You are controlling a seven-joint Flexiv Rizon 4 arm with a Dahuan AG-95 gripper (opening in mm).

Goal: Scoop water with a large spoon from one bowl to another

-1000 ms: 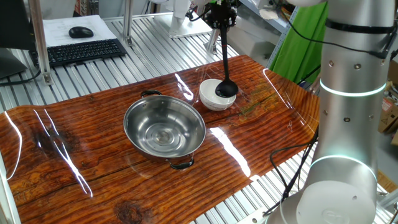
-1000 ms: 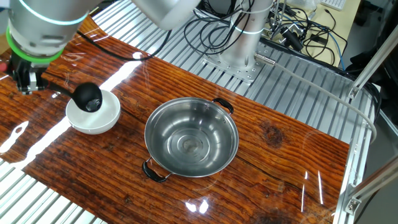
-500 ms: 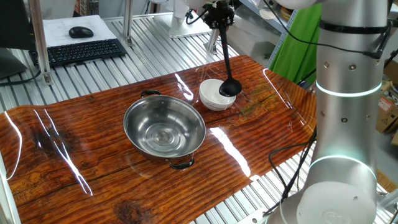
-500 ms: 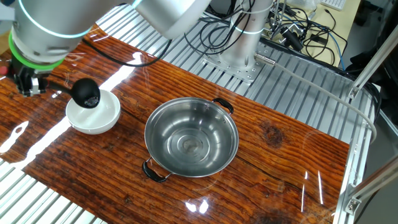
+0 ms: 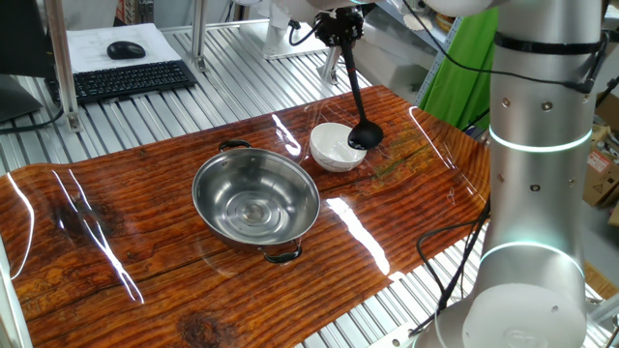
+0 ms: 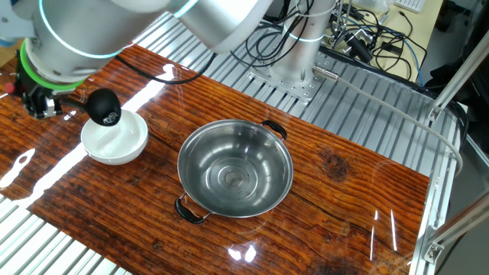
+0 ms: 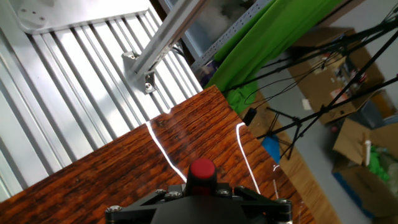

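My gripper [image 5: 340, 26] is shut on the top of the large spoon's slim black handle [image 5: 354, 77]. The handle tilts, and the round scoop [image 5: 366, 136] hangs just above the right rim of the small white bowl [image 5: 331, 150]. In the other fixed view the gripper [image 6: 38, 102] is at the far left and the scoop [image 6: 103, 107] is over the white bowl's [image 6: 116, 140] far edge. The big steel bowl [image 5: 256, 199] with loop handles stands mid-table, also seen in the other view [image 6: 235, 169]. I cannot make out water. The hand view shows only the handle's red end [image 7: 202, 169].
The wooden tabletop [image 5: 116, 251] ends close behind the white bowl. The arm's silver column [image 5: 538, 164] stands at the right. A keyboard [image 5: 126, 79] and mouse lie behind the table. Cables [image 6: 359, 38] and the arm's base plate [image 6: 290, 80] sit past the far edge.
The scoop has swung above the white bowl toward its rim on the side away from the steel bowl. The handle tilts more. The bowls have not moved.
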